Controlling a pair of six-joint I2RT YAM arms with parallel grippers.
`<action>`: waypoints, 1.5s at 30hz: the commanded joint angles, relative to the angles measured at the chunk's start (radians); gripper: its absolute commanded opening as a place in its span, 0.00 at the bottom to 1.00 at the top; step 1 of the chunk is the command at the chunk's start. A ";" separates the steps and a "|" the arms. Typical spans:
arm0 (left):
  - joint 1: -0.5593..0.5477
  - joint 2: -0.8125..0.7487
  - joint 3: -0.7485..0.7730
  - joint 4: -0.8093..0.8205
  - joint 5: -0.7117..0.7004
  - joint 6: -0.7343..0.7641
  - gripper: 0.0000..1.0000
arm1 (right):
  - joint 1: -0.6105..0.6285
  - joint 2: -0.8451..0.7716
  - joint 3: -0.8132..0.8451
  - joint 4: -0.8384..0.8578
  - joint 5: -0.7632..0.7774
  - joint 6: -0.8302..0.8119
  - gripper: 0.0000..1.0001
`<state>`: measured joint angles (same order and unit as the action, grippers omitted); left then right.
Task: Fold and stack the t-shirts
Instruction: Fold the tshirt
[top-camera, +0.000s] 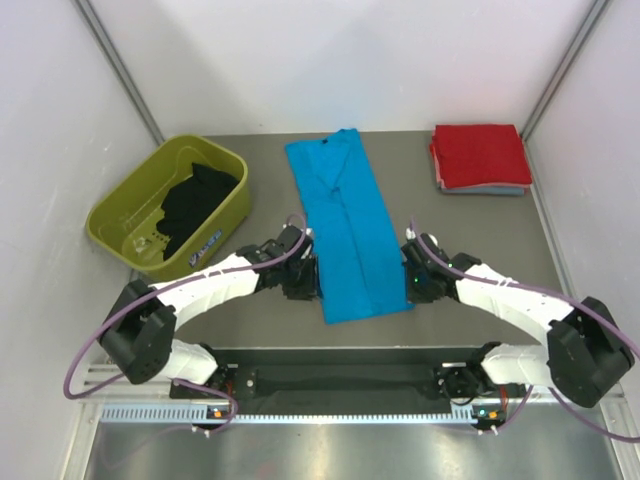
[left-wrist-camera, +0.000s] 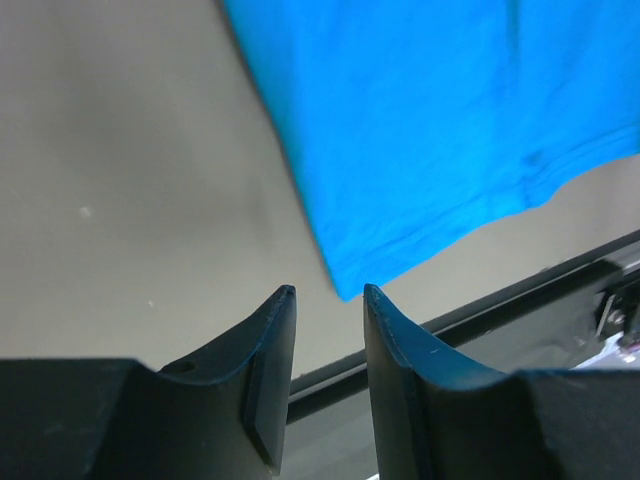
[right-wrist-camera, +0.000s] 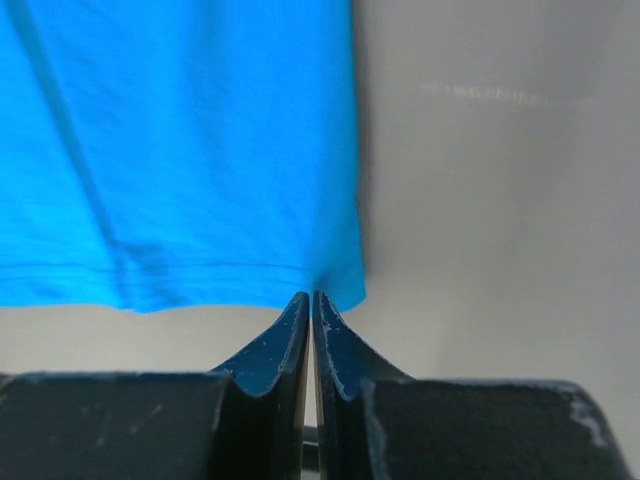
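We see our right gripper (right-wrist-camera: 313, 296) with its 2 fingers pressed together, tips at the hem corner of the turquoise t-shirt (right-wrist-camera: 170, 150). Bare grey table (right-wrist-camera: 500, 200) lies beside the cloth.

Olive-green tub (top-camera: 128, 205) on grey table (top-camera: 485, 240), far left

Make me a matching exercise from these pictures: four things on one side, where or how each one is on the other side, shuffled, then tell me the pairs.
Things:
1. turquoise t-shirt
2. red t-shirt
3. black t-shirt
4. left tool

Places or states:
A. inside the olive tub
B. jaws apart, holding nothing
C. folded, at the far right corner of the table
D. laid out long in the middle

Pairs: 1-D, 2-C, 3-A, 4-B.
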<state>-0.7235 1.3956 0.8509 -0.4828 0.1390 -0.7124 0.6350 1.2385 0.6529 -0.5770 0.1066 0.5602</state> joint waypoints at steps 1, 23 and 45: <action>-0.031 -0.033 -0.038 0.091 0.007 -0.079 0.39 | 0.015 -0.065 0.102 -0.030 0.002 -0.006 0.06; -0.119 0.079 -0.110 0.101 -0.068 -0.182 0.06 | 0.014 -0.094 0.171 -0.057 0.025 -0.020 0.10; -0.120 -0.027 -0.141 0.124 -0.027 -0.254 0.40 | 0.011 -0.073 0.174 -0.084 0.054 0.010 0.11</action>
<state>-0.8398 1.3735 0.7155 -0.3988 0.0879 -0.8986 0.6376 1.1812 0.7818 -0.6540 0.1341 0.5625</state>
